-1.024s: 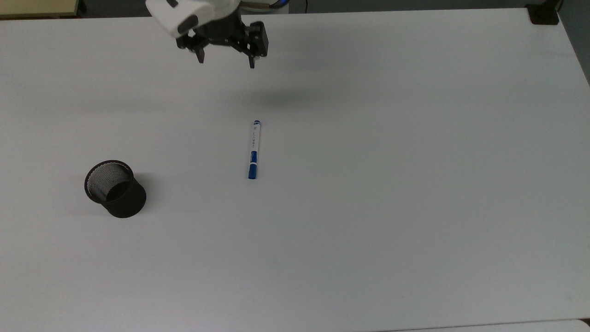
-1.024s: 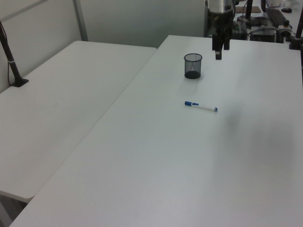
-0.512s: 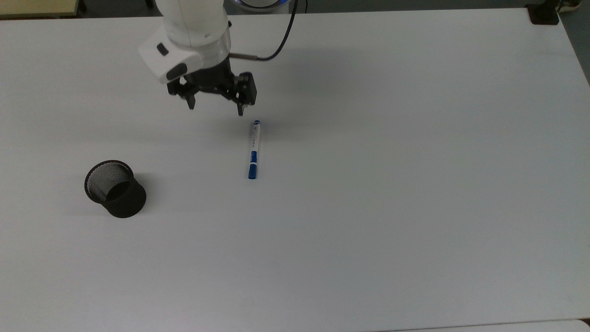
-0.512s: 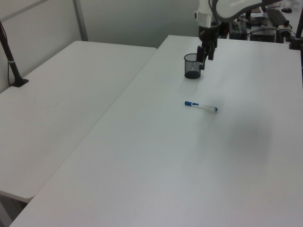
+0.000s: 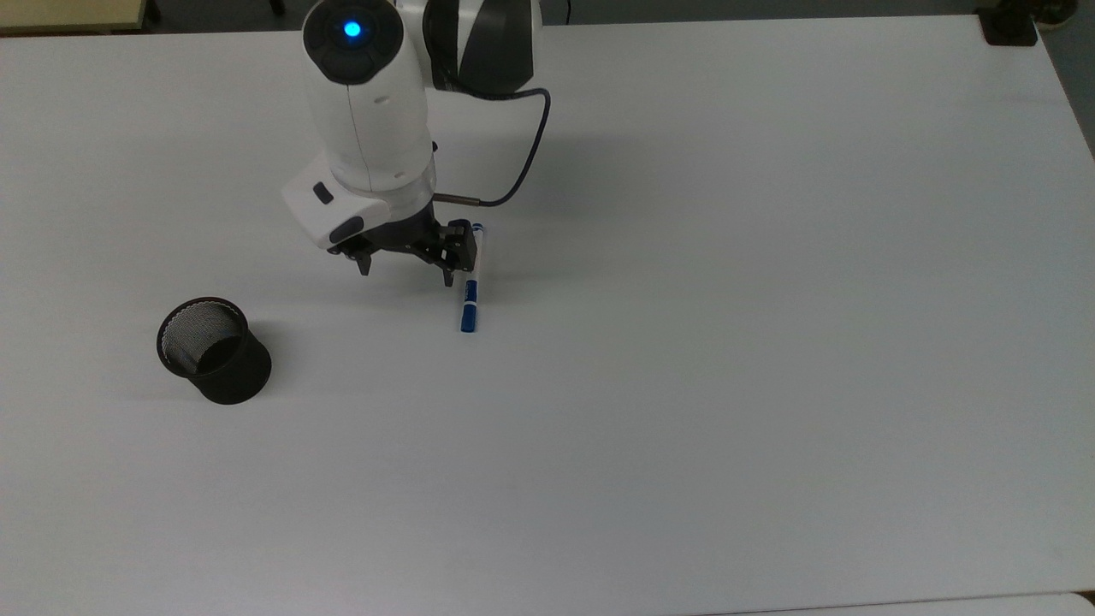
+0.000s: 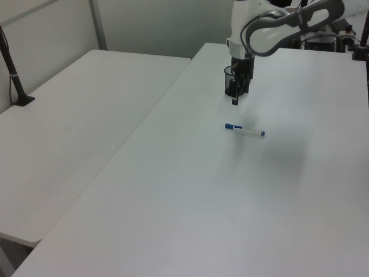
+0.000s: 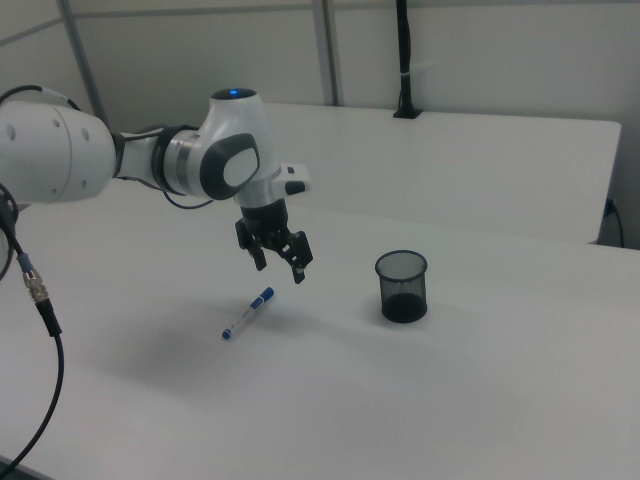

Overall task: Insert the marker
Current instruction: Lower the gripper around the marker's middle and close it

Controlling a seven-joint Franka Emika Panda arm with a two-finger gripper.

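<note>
Standing at the top view's left, the black mesh cup (image 5: pixel 214 351) sits upright on the white bench (image 5: pixel 770 342), well apart from everything else. Next comes the claw (image 5: pixel 405 275), fingers spread wide and holding nothing, raised above the bench in the right view. Just to its right in the top view lies the marker (image 5: pixel 470 287), flat on the bench, blue cap toward the view's bottom.
</note>
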